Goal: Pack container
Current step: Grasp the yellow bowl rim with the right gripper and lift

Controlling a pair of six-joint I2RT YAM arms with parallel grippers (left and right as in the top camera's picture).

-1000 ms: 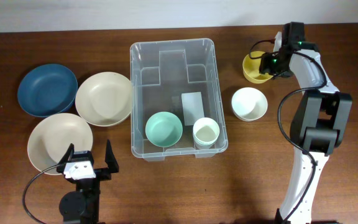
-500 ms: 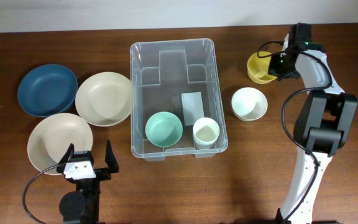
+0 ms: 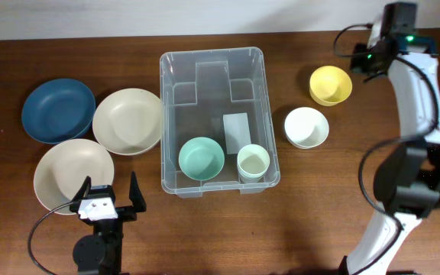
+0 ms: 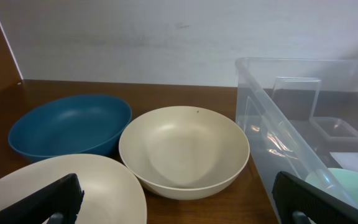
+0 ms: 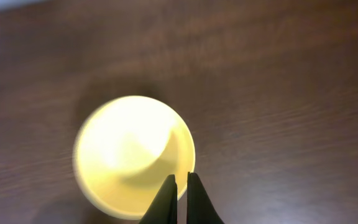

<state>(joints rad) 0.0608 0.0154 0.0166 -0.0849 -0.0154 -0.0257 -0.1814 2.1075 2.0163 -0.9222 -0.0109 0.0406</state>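
Note:
The clear container (image 3: 212,52) stands mid-table, holding a teal bowl (image 3: 201,158) and a pale green cup (image 3: 253,162); its wall (image 4: 272,124) shows at right in the left wrist view. A yellow bowl (image 3: 331,84) is at the back right. My right gripper (image 3: 355,69) is shut and empty, raised to its right. In the right wrist view the bowl (image 5: 126,155) looks blurred, and my gripper (image 5: 180,177) holds nothing. My left gripper (image 3: 109,189) rests open near the front edge, its fingers (image 4: 48,199) holding nothing.
A white bowl (image 3: 306,127) sits right of the container. Left of it are a blue plate (image 3: 58,110), a cream bowl (image 3: 127,121) and a beige plate (image 3: 67,174). The right arm's base stands at the front right (image 3: 392,183).
My right gripper closed and rose up and to the right, away from the yellow bowl. The left arm has not moved.

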